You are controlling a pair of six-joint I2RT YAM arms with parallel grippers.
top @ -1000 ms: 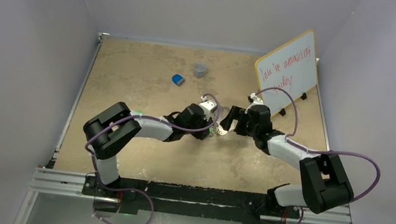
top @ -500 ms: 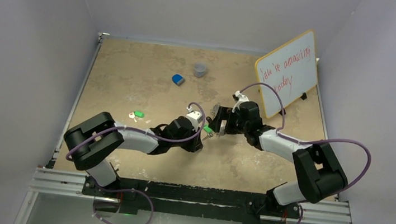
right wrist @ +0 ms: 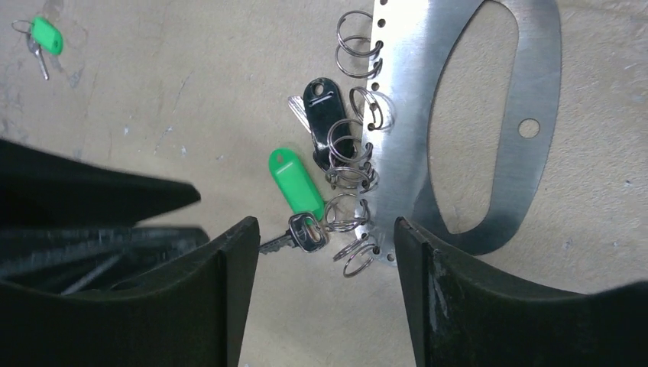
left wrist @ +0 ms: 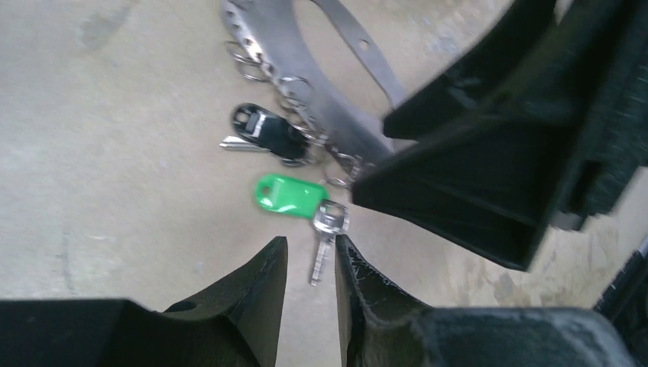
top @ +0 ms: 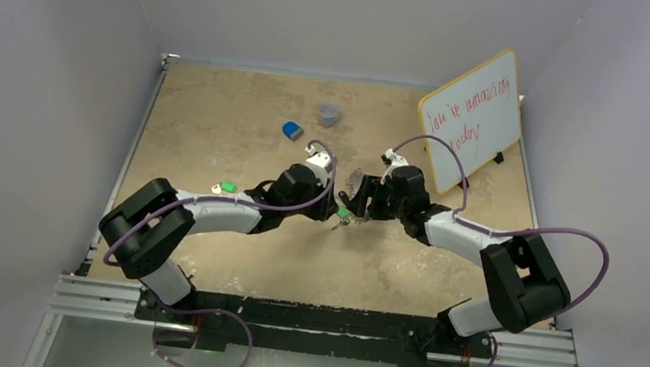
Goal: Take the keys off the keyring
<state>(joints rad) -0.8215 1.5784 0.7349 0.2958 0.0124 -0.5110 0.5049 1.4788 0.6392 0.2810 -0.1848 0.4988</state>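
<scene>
Keyring: the keyring, a flat silver metal plate loop with a perforated edge, lies mid-worktop between the arms, with small wire split rings along its 9 o'clock edge.
Keys: a green-tagged silver key and a black-tagged key hang on those rings. A loose green-tagged key lies well off at 10 o'clock.
Left end effector: narrowly parted, with the green-tagged key's blade in the gap, not visibly pinched.
Right end effector: spread wide astride the rings, holding nothing.
Risk, dragging: a pull before the plate is pinned would likely haul the whole keyring along.
Risk, slipping: the thin blade could escape a shallow pinch.
Risk, snagging: closing fingers may catch neighbouring rings.
</scene>
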